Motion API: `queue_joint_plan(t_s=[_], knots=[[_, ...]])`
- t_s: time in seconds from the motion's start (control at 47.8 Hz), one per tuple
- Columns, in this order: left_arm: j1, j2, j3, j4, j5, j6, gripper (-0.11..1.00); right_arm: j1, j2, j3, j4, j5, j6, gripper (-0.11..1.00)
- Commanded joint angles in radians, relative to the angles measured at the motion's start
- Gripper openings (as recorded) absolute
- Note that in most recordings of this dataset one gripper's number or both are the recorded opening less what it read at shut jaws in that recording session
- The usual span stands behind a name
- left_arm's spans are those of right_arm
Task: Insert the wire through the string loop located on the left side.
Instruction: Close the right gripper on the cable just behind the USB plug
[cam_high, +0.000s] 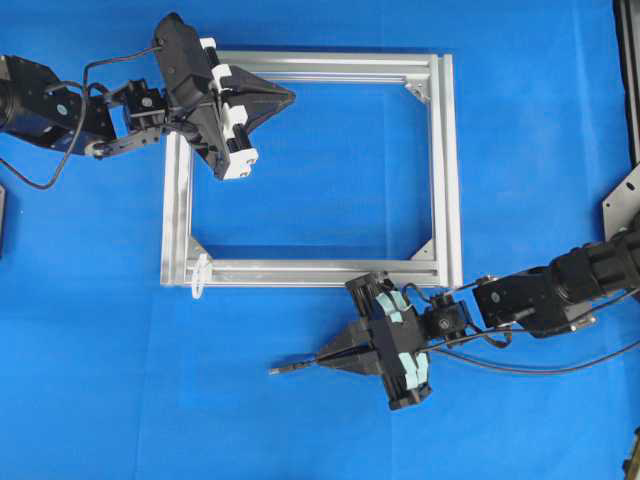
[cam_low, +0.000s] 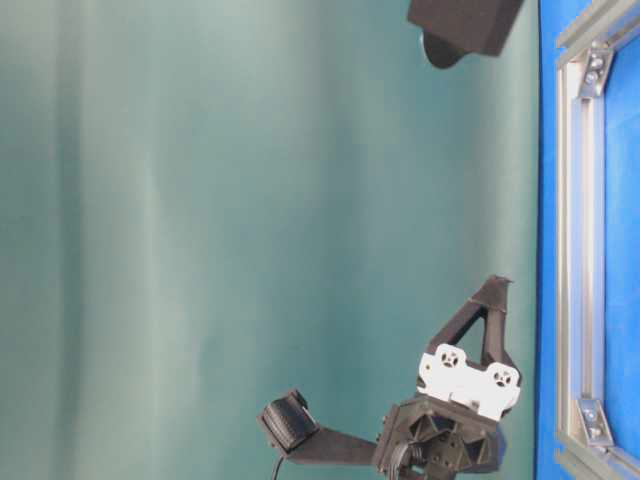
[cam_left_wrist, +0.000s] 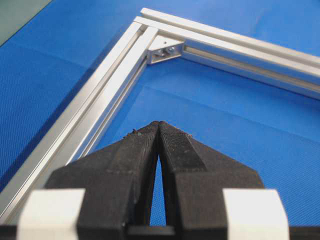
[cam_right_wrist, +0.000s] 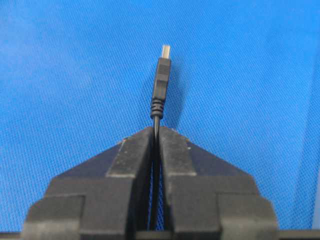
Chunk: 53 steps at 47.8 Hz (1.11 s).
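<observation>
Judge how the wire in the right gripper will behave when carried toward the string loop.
The wire sticks out straight beyond the right gripper, so that short plug end probably stays stiff. Behind the gripper it trails in a curve over the mat, so it likely drags limply. Being thin, it looks light; the string loop may flex if nudged.

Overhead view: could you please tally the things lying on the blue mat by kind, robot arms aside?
Silver frame: 1
String loop: 1
Wire, pinched just behind its plug by the right gripper: 1
Total: 3
</observation>
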Motion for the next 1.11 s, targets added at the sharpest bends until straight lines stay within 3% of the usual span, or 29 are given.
queue_joint_plan(t_s=[0.0,0.439,0.858,1.088], knots=[[-0.005,-0.029,-0.005,0.003,-0.006,-0.002,0.00,0.002,-0.015,-0.012,0.002,-0.008,-0.002,0.00],[-0.005,-0.029,-0.006,0.003,-0.006,-0.002,0.00,0.003,-0.052,-0.005,0.000,0.005,0.003,0.00],[-0.005,-0.029,-0.006,0.003,-0.006,-0.002,0.00,0.002,-0.255,-0.005,0.000,0.201,-0.002,0.00],[-0.005,-0.029,-0.006,0.002,-0.005,-0.008,0.00,0.003,-0.265,-0.005,-0.003,0.212,-0.002,0.00]])
